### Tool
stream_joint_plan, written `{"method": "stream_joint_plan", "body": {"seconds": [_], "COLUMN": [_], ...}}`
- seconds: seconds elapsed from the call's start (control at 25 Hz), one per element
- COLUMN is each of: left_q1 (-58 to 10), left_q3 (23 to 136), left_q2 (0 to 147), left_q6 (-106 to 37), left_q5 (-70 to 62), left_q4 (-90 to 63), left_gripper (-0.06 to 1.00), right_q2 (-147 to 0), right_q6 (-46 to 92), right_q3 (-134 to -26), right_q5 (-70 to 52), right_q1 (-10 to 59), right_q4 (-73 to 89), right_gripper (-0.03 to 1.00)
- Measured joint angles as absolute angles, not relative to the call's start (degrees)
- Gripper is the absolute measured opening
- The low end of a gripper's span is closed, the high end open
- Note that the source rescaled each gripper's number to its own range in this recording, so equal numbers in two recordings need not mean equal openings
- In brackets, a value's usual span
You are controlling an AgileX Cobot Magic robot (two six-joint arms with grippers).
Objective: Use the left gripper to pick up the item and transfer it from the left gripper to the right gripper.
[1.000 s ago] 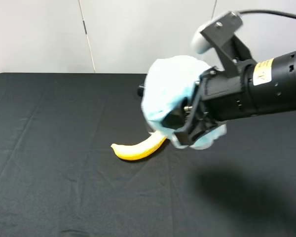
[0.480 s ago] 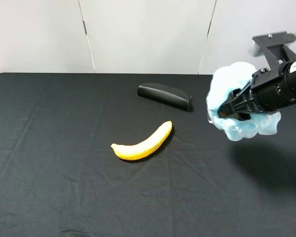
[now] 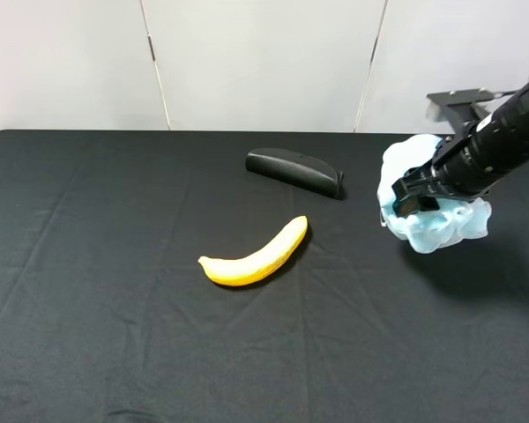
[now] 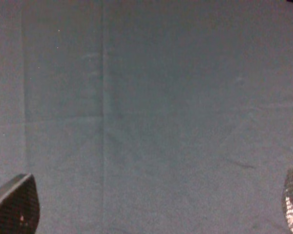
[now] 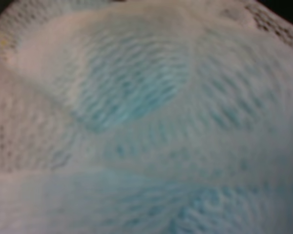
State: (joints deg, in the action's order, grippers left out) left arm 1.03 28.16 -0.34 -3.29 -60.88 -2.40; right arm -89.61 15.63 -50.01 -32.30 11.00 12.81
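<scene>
Now the item (image 3: pixel 436 222) sits clamped in the right gripper (image 3: pixel 412 199).

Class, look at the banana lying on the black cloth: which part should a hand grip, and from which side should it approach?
Grip the banana across its thick middle, coming straight down from above. It lies flat and curved on the cloth, with open cloth on both long sides, so fingers likely fit either side of the bend.

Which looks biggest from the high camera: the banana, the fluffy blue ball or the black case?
1. Fluffy blue ball, though it hangs nearer the camera, so unsure.
2. Banana and black case: about alike in length.
</scene>
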Motion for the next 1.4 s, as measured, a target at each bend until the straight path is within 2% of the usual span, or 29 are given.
{"method": "stream_joint_plan", "body": {"seconds": [0.44, 0.48, 0.52, 0.56, 0.6, 0.68, 0.8, 1.04, 1.4], "left_q1": [1.03, 1.03, 1.03, 1.03, 1.03, 1.03, 1.03, 1.03, 1.03], "left_q3": [28.16, 28.16, 28.16, 28.16, 28.16, 28.16, 28.16, 28.16, 28.16], "left_q2": [-0.34, -0.34, -0.34, -0.34, -0.34, -0.34, -0.34, -0.34, -0.34], "left_q6": [-3.29, -3.29, -3.29, -3.29, -3.29, -3.29, -3.29, -3.29, -3.29], "left_q5": [-60.88, -60.88, -60.88, -60.88, -60.88, -60.88, -60.88, -60.88, -60.88], "left_q4": [-2.4, -2.4, -2.4, -2.4, -2.4, -2.4, -2.4, -2.4, -2.4], "left_gripper": [1.0, 1.0, 1.0, 1.0, 1.0, 1.0, 1.0, 1.0, 1.0], "right_q2": [-93.21, -93.21, -93.21, -93.21, -93.21, -93.26, -93.26, -91.42, -76.76], "right_q6": [15.39, 14.72, 14.04, 13.51, 13.22, 12.99, 12.81, 12.81, 12.81], "right_q3": [-50.42, -50.42, -50.42, -50.42, -50.42, -50.42, -50.42, -51.13, -59.14], "right_q5": [-31.84, -31.84, -31.84, -31.84, -31.84, -31.84, -31.84, -32.79, -46.16], "right_q1": [11.0, 11.0, 11.0, 11.0, 11.0, 11.0, 11.0, 11.0, 11.0], "right_q4": [11.95, 11.95, 11.95, 11.94, 11.89, 11.89, 11.89, 11.89, 11.89], "right_gripper": [0.02, 0.24, 0.55, 0.71, 0.83, 0.94, 0.99, 0.99, 0.99]}}
